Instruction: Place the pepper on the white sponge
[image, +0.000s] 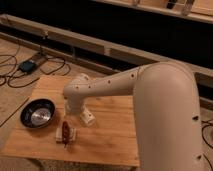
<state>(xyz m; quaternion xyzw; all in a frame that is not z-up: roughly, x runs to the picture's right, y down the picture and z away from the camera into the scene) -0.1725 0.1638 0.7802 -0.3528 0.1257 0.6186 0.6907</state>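
The pepper (65, 129) is a small dark red sliver near the table's front left. It rests on top of the off-white sponge (70, 135), which shows beneath and beside it. My gripper (76, 113) hangs from the end of the white arm (100, 87), just behind and to the right of the pepper and apart from it. It is mostly hidden under the wrist.
A black bowl (37, 113) with a shiny inside sits at the left of the wooden table (110, 135). A small white block (86, 119) lies right of the gripper. Cables and a power brick (29, 65) lie on the floor behind.
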